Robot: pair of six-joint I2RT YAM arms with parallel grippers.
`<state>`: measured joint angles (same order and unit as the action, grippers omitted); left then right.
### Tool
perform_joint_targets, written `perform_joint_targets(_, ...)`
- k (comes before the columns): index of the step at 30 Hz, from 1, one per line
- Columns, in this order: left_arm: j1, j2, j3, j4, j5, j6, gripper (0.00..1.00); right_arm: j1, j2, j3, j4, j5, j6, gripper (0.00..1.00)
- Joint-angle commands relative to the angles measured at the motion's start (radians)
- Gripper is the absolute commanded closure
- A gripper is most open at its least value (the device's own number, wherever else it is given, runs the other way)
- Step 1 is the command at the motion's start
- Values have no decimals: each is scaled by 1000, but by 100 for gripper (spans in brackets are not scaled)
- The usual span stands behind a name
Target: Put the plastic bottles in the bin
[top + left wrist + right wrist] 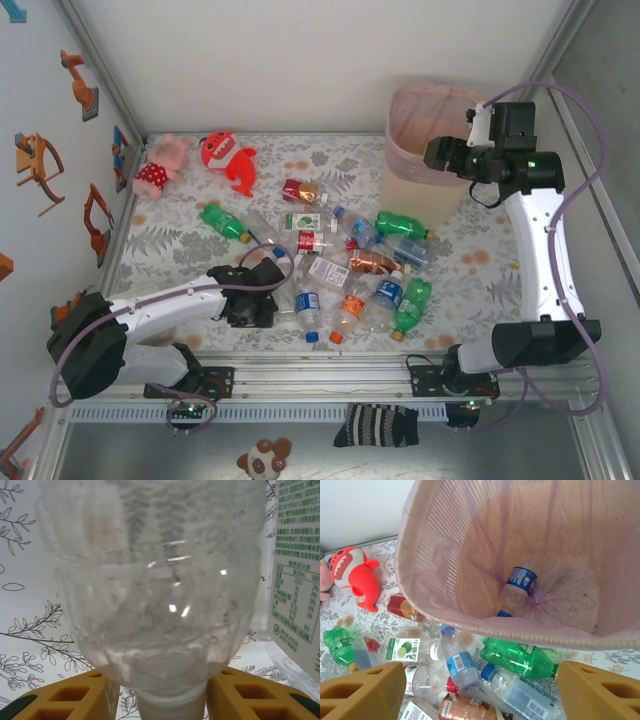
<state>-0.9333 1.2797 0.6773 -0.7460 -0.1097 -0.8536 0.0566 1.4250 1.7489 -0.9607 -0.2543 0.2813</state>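
Flower-printed cloth covers the table between pale walls in the view from above. The left arm lies low, reaching rightward from its base. The left gripper sits at the near-left edge of the heap of bottles, which lie on their sides in the middle of the cloth, pointing in many directions. The right arm stands upright with its wrist bent left, holding the right gripper over the right rim of the bin, which stands at the far right. A pink plush toy and a red plush toy lie far left. From the left wrist, a clear bottle points its body at the camera and its neck away. The neck sits between the yellow fingers, which are partly closed around it, but I cannot tell whether they press it. From the right wrist, the camera looks down into the bin. This gripper's own fingers stand wide apart with nothing between them. Inside the bin a bottle with a blue label lies slanting, its cap toward the lower left. A green bottle lies crosswise on the cloth just beside the bin.
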Motion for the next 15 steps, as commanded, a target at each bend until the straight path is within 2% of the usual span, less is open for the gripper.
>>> perform_joint_targets(1, -10, 8, -3, -2, -22, -26, 59, 1, -38, -3, 4, 25, 10, 22)
perform_joint_targets(6, -15, -3, 6, -3, -28, -30, 68, 0, -44, -5, -3, 23, 11, 22)
perform_joint_targets(15, -19, -87, 104, -96, -73, -7, 69, 25, -99, -29, 6, -8, 35, 23)
